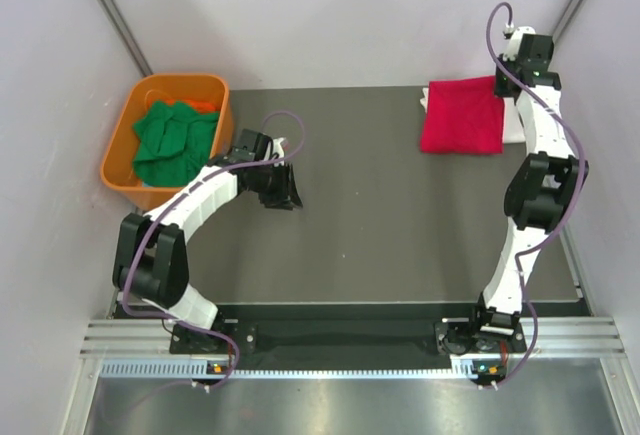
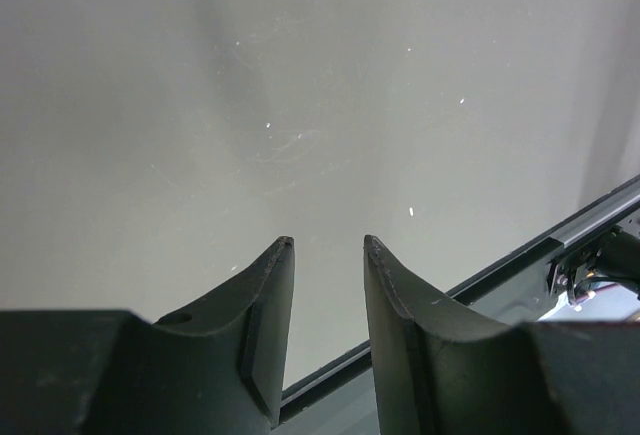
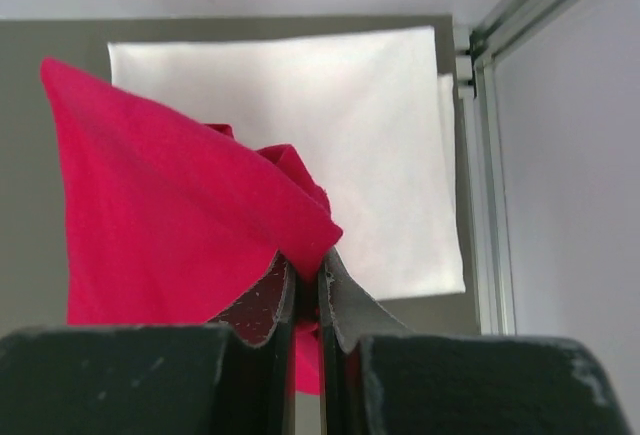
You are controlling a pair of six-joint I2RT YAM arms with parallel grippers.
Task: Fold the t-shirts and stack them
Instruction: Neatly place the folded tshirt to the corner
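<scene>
A bright red t-shirt (image 1: 462, 115) lies folded at the back right, on top of a white t-shirt (image 1: 424, 98) whose edge peeks out on the left. My right gripper (image 1: 505, 88) is shut on the red t-shirt's right edge. In the right wrist view the red cloth (image 3: 170, 205) is pinched and lifted between the jaws of the right gripper (image 3: 305, 270), with the flat white t-shirt (image 3: 380, 135) beneath it. Green t-shirts (image 1: 175, 140) lie crumpled in the orange tub. My left gripper (image 1: 283, 195) (image 2: 328, 245) hangs open over bare table, with nothing between its fingers.
The orange tub (image 1: 118, 150) stands at the back left, just left of my left arm. A metal frame rail (image 3: 485, 155) runs along the table's right edge beside the stack. The table's near edge rail (image 2: 560, 230) shows in the left wrist view.
</scene>
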